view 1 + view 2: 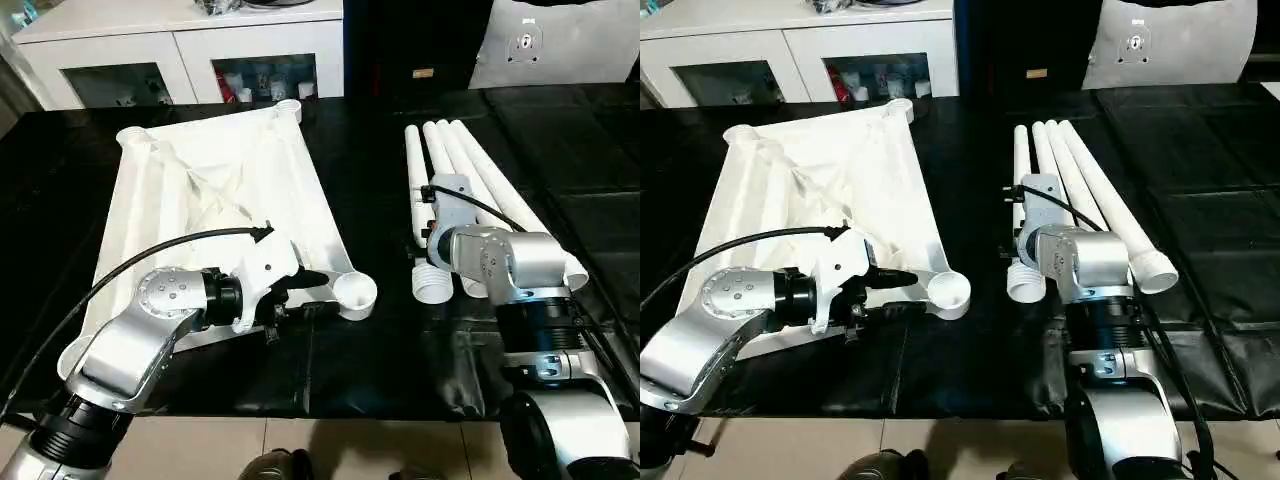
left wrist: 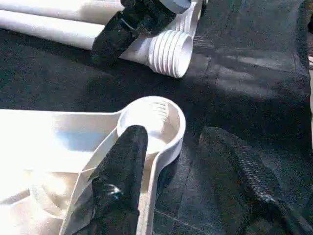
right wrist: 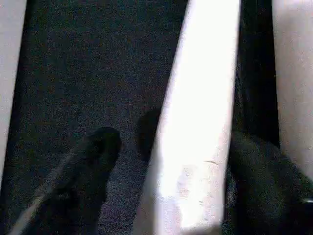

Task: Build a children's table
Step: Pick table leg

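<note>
On the black-covered work table (image 1: 350, 380) the children's table top (image 1: 215, 195) lies upside down, ribbed side up, toward the robot's left, with the legs (image 1: 470, 175) laid side by side toward its right, well apart from the top. The left gripper (image 2: 181, 161) stands at the near corner socket (image 2: 154, 122): one finger (image 2: 122, 166) rests on the top's rim just behind the socket, the other above the cloth beside it, so the fingers straddle the edge, spread, without a clear pinch. The right gripper (image 3: 171, 161) is down over the legs, its fingers spread to either side of one leg (image 3: 195, 122), not yet pressed against it. Risks, as judged: if the right fingers meet the tapered tube off-centre, the leg may roll or squirt sideways into its neighbours and scatter the row; a lift near one end may let the long leg tilt and drop; and if the left gripper does not brace the top, pressing a leg into a socket could slide or tip it. Count: one table top, three corner sockets clearly seen, four legs, two grippers.
</note>
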Robot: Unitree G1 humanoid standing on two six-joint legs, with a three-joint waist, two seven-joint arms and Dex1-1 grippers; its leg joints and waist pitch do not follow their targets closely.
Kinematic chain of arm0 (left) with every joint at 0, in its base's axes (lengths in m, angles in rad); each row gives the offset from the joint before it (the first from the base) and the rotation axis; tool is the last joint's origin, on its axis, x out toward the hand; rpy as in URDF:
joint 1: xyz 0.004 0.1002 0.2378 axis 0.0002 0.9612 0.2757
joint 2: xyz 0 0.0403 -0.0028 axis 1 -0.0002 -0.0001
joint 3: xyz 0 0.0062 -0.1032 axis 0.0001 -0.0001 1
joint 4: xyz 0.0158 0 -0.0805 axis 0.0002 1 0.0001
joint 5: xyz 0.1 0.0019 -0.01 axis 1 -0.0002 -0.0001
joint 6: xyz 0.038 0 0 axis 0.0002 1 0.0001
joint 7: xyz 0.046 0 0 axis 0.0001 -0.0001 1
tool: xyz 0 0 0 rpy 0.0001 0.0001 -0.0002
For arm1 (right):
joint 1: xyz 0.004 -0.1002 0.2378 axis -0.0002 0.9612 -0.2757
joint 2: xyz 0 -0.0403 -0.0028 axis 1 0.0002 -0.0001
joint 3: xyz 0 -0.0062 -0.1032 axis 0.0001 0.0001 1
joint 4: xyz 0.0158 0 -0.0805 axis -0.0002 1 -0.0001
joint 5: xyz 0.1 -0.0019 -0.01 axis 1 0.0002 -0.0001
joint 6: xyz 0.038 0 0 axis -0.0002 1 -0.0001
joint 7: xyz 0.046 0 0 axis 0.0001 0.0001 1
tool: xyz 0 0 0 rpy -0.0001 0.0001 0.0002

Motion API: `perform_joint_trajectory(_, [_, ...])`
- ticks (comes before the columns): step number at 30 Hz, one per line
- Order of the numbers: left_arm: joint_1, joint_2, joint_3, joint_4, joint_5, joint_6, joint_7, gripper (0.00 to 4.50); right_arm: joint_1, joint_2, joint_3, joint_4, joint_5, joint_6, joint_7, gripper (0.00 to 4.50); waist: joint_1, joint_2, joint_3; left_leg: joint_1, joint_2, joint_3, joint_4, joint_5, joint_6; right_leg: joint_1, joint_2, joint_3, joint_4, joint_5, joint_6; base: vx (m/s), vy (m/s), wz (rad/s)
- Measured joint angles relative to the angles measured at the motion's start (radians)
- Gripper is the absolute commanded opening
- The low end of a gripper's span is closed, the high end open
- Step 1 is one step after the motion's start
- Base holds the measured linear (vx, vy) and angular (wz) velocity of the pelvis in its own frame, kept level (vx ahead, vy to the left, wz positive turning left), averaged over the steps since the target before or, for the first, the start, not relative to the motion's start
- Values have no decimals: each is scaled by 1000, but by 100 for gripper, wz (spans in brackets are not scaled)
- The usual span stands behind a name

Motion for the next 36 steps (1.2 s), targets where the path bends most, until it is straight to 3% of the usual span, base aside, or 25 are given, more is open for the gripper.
perform_joint_trajectory(16, [-7, -20, 0, 0, 1, -13, 34, 211, -12, 10, -70, 31, 38, 11, 14, 212, 0, 0, 0, 0, 0, 0, 0, 0, 1, 0, 0, 0, 0, 0, 0, 0, 0, 0])
perform_joint_trajectory(24, [-25, -46, 4, 0, 3, -27, 83, 211, -11, 14, -89, 29, 51, -1, 16, 187, 0, 0, 0, 0, 0, 1, 0, 0, 1, 0, 0, 0, 0, 0, 0, 0, 0, 0])
perform_joint_trajectory(31, [-72, -130, 59, 66, 23, -32, 207, 211, 47, 68, -178, -100, 114, -199, 43, 186, 1, 4, 2, -2, 0, 2, 0, 1, 3, -2, 0, 0, 0, 0, 0, 0, 0, 0])
perform_joint_trajectory(34, [-113, -183, 100, 82, 12, -25, 262, 211, 48, 86, -240, -160, 189, -245, 91, 186, 1, 5, 3, -2, 0, 2, 0, 2, 4, -1, -1, 0, -1, 0, 0, 0, 0, 0])
perform_joint_trajectory(36, [-144, -225, 132, 86, -27, 2, 294, 247, 56, 97, -267, -188, 246, -264, 150, 186, 1, 8, 3, -2, 0, 2, 1, 1, 4, -1, -1, -1, -1, 0, 0, 0, 0, 0])
